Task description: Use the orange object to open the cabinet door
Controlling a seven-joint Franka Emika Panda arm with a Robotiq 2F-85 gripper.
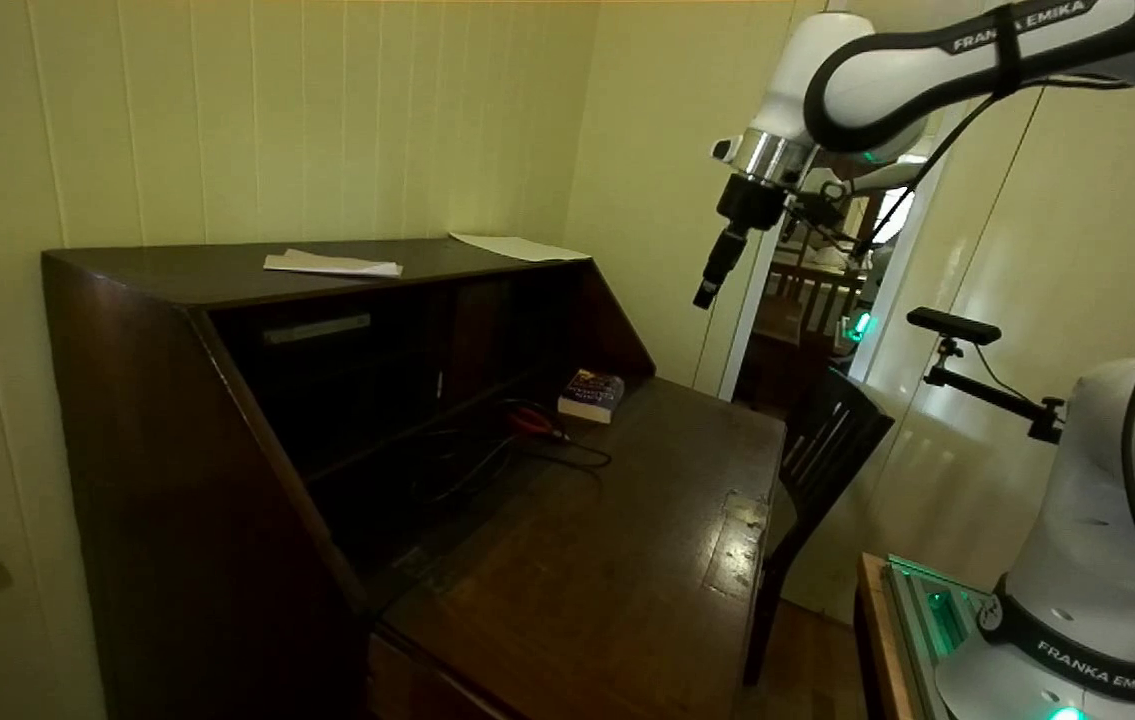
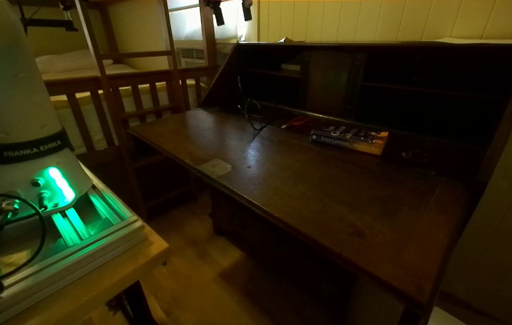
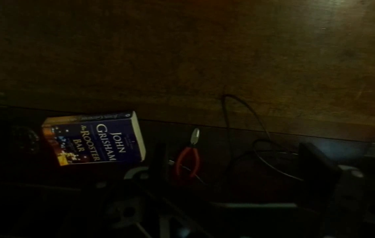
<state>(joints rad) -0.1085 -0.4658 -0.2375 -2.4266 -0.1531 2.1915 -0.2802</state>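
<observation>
in an exterior view, the dark brown wooden slant-front desk (image 1: 607, 560) stands below and left of the black two-fingered gripper (image 1: 704, 298). a folded white paper (image 1: 332, 264) lies on the desk's top, well left of the gripper. next is the narrow, upright dark brown wooden cabinet door (image 1: 475, 335), among the inner compartments, left of and lower than the gripper. small silver-tipped pliers with red-orange handles (image 3: 191, 149) lie below the gripper, just beside a looped black cable (image 3: 226, 114); the wrist view shows them beyond the gap between the fingers (image 3: 318, 162), spread wide apart. a thick blue paperback book (image 1: 591, 395) rests near the pliers, lower than the gripper. a dark slat-backed wooden chair (image 1: 857, 402) stands below and right of the gripper.
</observation>
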